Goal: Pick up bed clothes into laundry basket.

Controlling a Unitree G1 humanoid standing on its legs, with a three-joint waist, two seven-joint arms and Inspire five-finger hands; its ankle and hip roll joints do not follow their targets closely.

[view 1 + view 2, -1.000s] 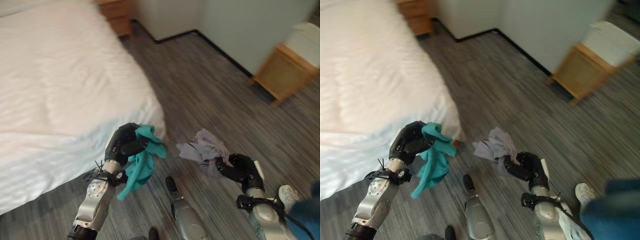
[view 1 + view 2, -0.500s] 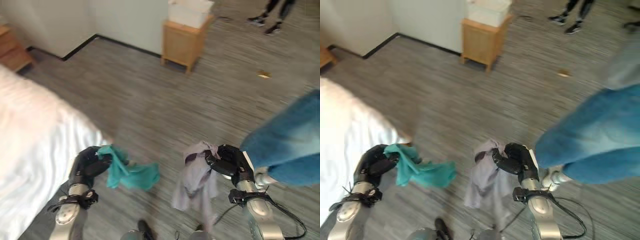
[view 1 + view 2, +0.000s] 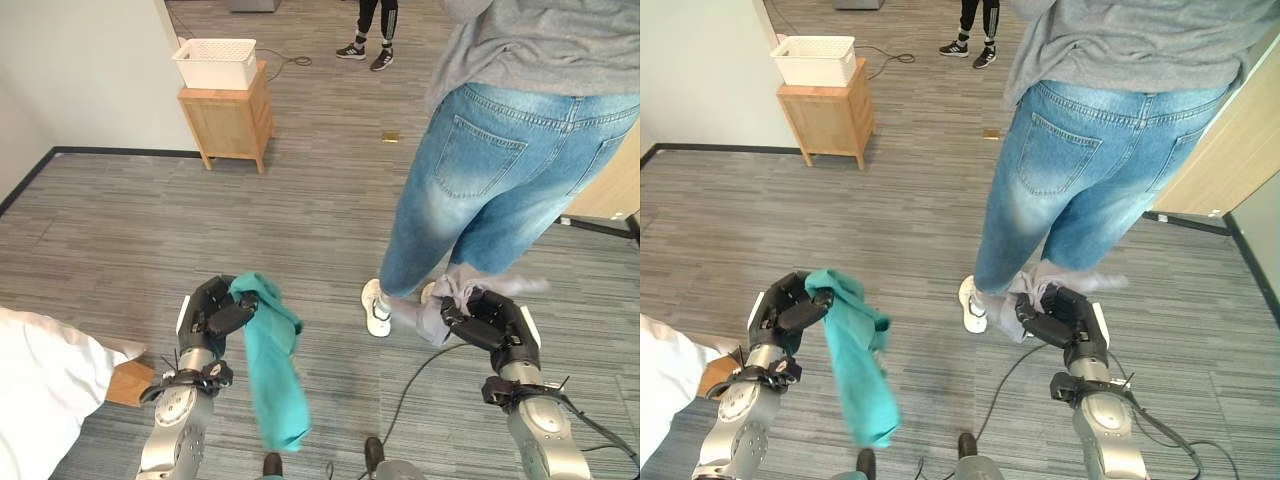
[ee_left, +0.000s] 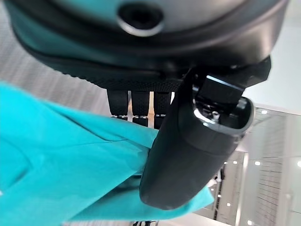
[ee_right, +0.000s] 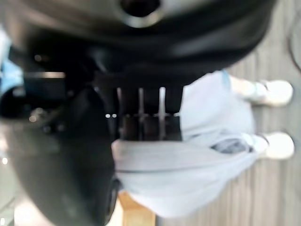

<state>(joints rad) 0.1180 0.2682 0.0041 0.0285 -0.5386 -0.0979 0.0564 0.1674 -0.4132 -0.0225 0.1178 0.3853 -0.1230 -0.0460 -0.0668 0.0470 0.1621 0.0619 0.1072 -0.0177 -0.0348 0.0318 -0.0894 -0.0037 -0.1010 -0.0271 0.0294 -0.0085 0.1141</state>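
Observation:
My left hand [image 3: 213, 313] is shut on a teal garment [image 3: 277, 370] that hangs down from it above the floor; the left wrist view shows the thumb [image 4: 188, 141] pressed over the teal cloth [image 4: 61, 165]. My right hand [image 3: 495, 325] is shut on a grey garment [image 3: 440, 305], bunched in its fingers and trailing to the left. In the right wrist view the grey cloth [image 5: 188, 169] lies pinched under the fingers [image 5: 141, 117]. A white laundry basket [image 3: 216, 62] stands on a wooden side table [image 3: 230, 125] far ahead at the left.
A person in blue jeans [image 3: 480, 190] and white shoes [image 3: 376, 306] stands close in front of my right hand. The white bed's corner [image 3: 45, 385] shows at lower left. Another person's legs [image 3: 365, 30] are far off. Grey plank floor lies between me and the basket.
The camera has swung right, away from the bed, shifting the basket table to the left and showing more of the standing person. Both hands keep their garments; the teal one now hangs straight down.

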